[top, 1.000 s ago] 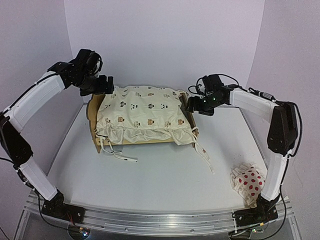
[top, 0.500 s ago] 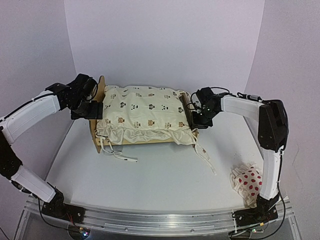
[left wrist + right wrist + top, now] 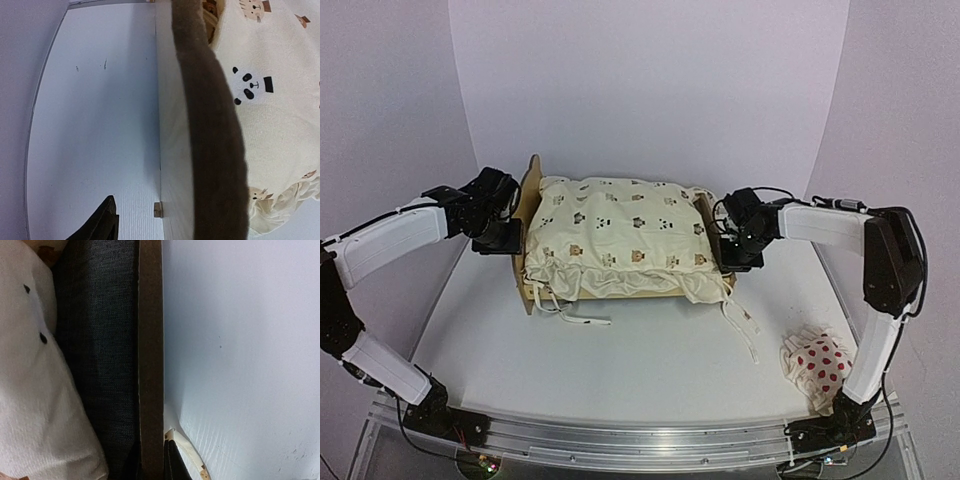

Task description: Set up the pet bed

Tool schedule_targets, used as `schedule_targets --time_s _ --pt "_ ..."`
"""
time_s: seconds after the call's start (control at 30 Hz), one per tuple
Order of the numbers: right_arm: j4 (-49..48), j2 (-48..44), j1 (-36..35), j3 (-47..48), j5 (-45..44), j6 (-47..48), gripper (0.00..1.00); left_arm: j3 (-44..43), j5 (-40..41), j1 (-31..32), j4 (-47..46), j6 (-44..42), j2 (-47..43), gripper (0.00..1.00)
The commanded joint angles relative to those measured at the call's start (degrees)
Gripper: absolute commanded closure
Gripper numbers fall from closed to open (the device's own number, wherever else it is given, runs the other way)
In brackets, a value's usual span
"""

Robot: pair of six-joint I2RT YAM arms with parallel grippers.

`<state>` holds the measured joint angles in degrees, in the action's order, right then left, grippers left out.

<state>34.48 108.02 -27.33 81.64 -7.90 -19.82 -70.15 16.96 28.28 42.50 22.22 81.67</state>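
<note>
The pet bed (image 3: pixel 531 190), a light plywood frame, stands mid-table with a cream animal-print cushion (image 3: pixel 620 225) lying on it. My left gripper (image 3: pixel 510 228) straddles the left end board (image 3: pixel 172 150). Its outer finger (image 3: pixel 102 225) stands apart from the board's face, and the other finger is hidden behind the board's dark top edge (image 3: pixel 210 125). At the other end, my right gripper (image 3: pixel 728 250) is shut on the right end board (image 3: pixel 150 365), with a dark finger pressed against each side in the right wrist view. The bed's dark grey base (image 3: pixel 100 340) shows beside the cushion (image 3: pixel 35 390).
A small white red-dotted pillow (image 3: pixel 817 365) lies at the front right near the right arm's base. Cushion ties trail onto the table at the front left (image 3: pixel 575 318) and front right (image 3: pixel 740 320). One cream tie (image 3: pixel 192 457) lies beside my right fingers. The walls stand close behind.
Both arms came down onto the end boards. The right gripper closed on its board and the left narrowed. The bed with its cushion shifted to the right and turned a little.
</note>
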Motion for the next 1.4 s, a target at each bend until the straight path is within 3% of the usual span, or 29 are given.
schedule_targets --time_s 0.0,0.3,0.57,0.77,0.83,0.9,0.97,1.03,1.1,1.2,1.37 --pt "3.37 -7.73 -0.18 -6.81 2.04 -3.41 1.0 1.31 -5.27 -0.24 -4.08 -0.91 -3.26 0.59" --pt "3.41 -23.99 -1.03 -25.03 -0.9 -12.39 1.0 4.44 -11.97 0.39 -8.79 0.23 -2.79 0.69" --pt "5.56 -36.16 -1.19 -34.85 -3.62 -16.04 1.0 5.37 -13.85 3.75 -12.56 1.05 -0.8 0.7" --pt "8.46 -41.03 -1.22 -36.48 -5.22 -17.2 1.0 6.4 -14.11 4.77 -12.68 1.18 -2.48 0.66" --pt "9.23 -41.46 -1.23 -35.76 -6.12 -16.58 0.87 7.12 -13.36 4.77 -12.87 1.26 -3.97 0.6" --pt "10.49 -41.48 -1.23 -34.17 -7.44 -15.94 0.6 7.96 -12.77 4.77 -13.08 1.71 -5.72 0.48" --pt "11.73 -41.49 -1.2 -32.21 -8.5 -14.99 0.38 9.05 -12.6 4.77 -13.34 2.17 -7.76 0.26" --pt "12.95 -41.96 -1.21 -29.95 -9.81 -14.02 0.21 10.31 -11.95 4.78 -13.34 3.02 -10.4 0.08" --pt "13.88 -42.5 -1.18 -27.2 -11.36 -13.31 0.11 11.61 -11.28 4.78 -12.7 3.96 -13.1 0.01" --pt "14.75 -42.59 -1.22 -22.52 -12.15 -12.67 0.05 12.2 -10.88 4.77 -10.15 4.84 -17.77 0.0" --pt "14.22 -35.99 -1.39 -11.45 -5.51 -12.17 0.06 12.83 -8.99 4.77 -4.23 5.82 -23.7 0.0"
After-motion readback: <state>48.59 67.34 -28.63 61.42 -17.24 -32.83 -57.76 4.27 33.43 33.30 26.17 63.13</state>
